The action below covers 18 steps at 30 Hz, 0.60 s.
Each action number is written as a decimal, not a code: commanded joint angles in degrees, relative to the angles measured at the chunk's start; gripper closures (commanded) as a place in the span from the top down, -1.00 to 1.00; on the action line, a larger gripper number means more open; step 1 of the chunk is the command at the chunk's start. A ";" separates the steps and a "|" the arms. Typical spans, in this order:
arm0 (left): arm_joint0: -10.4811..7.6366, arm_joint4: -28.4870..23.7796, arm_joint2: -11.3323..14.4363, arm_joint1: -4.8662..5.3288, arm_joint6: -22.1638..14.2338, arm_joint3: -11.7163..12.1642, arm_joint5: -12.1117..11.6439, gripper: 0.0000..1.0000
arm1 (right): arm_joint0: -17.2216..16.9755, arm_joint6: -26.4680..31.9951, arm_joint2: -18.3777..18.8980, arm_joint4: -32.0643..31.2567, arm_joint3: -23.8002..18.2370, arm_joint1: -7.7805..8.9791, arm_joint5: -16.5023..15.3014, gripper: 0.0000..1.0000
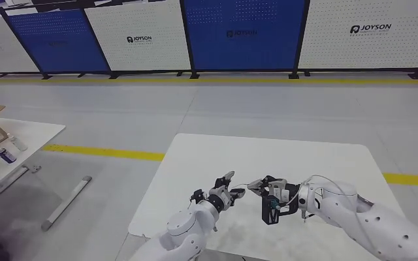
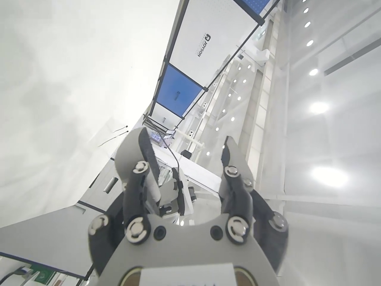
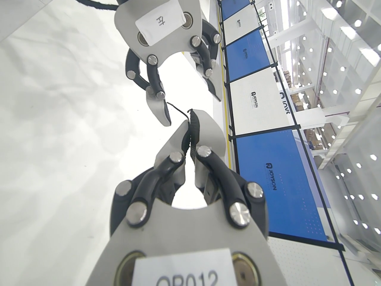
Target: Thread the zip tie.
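**Right gripper** (image 3: pixel 189 122): over the near part of the table (image 1: pixel 196 156), left of the middle of its near edge. Fingers pressed together, pinching the zip tie (image 3: pixel 178 109).

**Zip tie:** thin black strip held clear of the table top. A short free end sticks out past the right fingertips and curves toward the left gripper (image 1: pixel 235 183). Its tip lies just beside one finger (image 3: pixel 163 111) of that gripper; whether they touch cannot be told.

**Left gripper:** tip to tip with the right one, just beside it, over the same near part of the table. Fingers spread wide, holding nothing.

**Loose strips** (image 2: pixel 120 130): a few thin dark strands lying flat on the table top, farther out, well apart from both grippers.

**Second table** (image 1: pixel 29 130): off the left edge of the main table, small items on it.

**Yellow line** (image 1: pixel 98 151): on the floor, running past the table's far left corner.

**Panels** (image 1: pixel 241 32): blue and white, standing in a row along the far side of the room.
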 commanded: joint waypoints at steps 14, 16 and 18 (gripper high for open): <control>1.20 1.48 -0.84 -0.43 -1.52 -0.42 2.37 -0.54 | 0.00 0.00 0.00 0.00 0.00 0.00 0.00 -1.00; 1.15 1.44 -0.87 -0.55 -1.53 -0.31 2.51 -0.56 | 0.00 0.00 0.00 0.00 0.00 0.00 0.00 -1.00; 1.05 1.41 -0.87 -0.66 -1.48 -0.17 2.61 -0.56 | 0.00 0.00 0.00 0.00 0.00 0.00 0.00 -1.00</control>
